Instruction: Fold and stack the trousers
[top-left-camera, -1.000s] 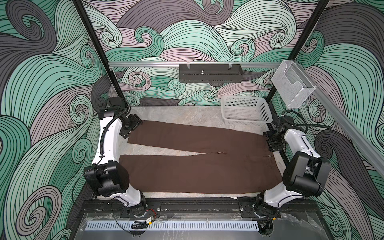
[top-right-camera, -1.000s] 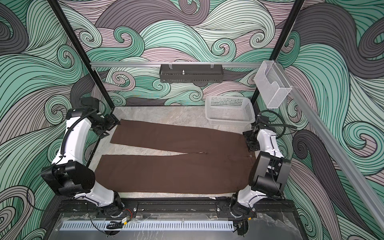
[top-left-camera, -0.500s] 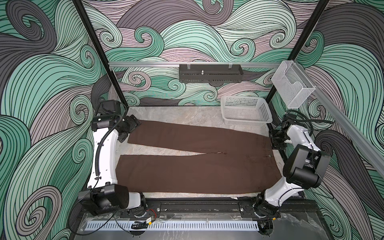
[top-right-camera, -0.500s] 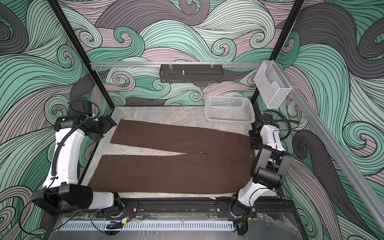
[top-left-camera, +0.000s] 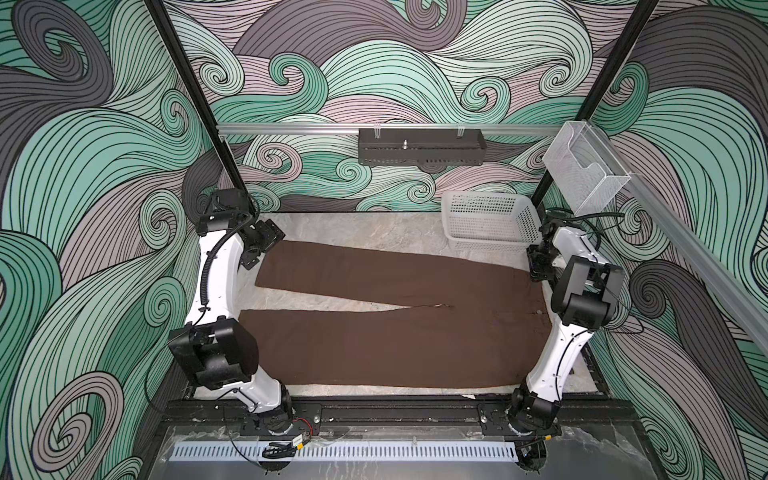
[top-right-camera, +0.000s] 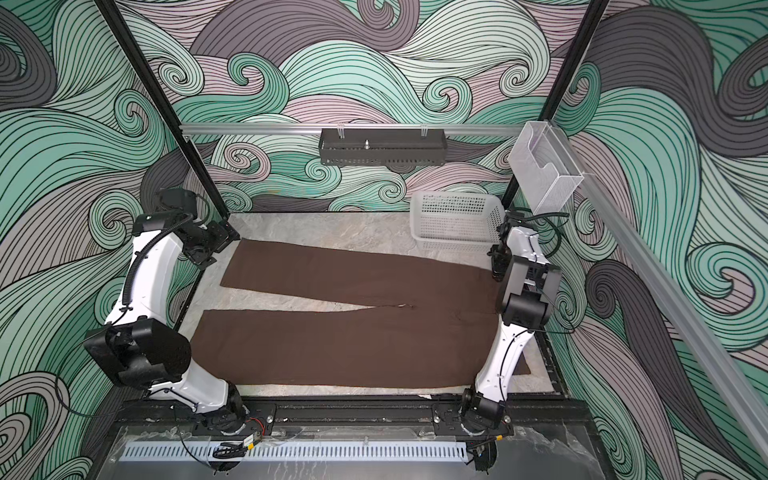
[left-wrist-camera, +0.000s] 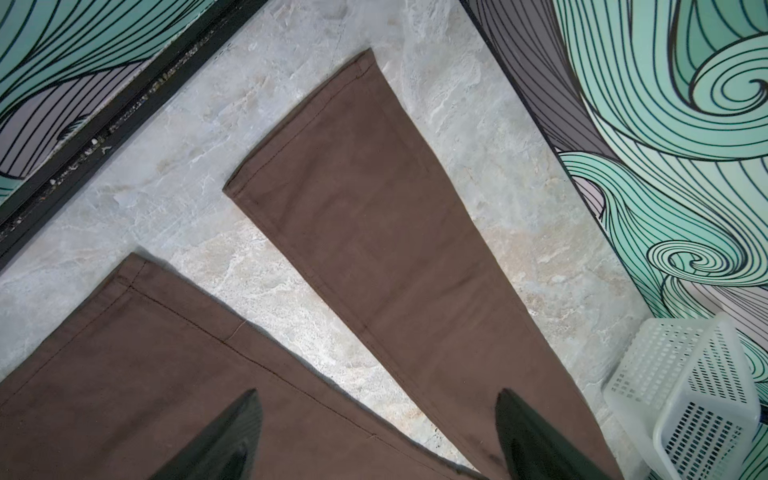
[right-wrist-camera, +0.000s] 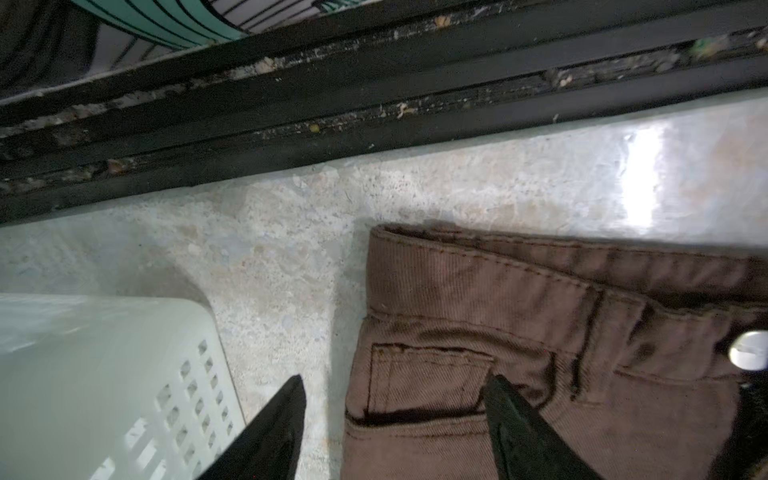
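Observation:
The dark brown trousers lie flat on the marble table, waist to the right and the two legs spread apart towards the left. My left gripper hangs above the far leg's cuff at the far left. In the left wrist view it is open, with both leg ends below it and nothing held. My right gripper is low at the waistband's far corner. In the right wrist view it is open across the cloth's edge, one finger over bare table, one over the pocket.
A white mesh basket stands at the back right, close beside the right gripper. The black frame rail runs just past the waistband. A black tray and a clear holder hang on the rails.
The left arm's elbow sank low and has come back up, with its gripper staying by the far cuff. The right arm's elbow has shifted towards the back. The trousers have not moved.

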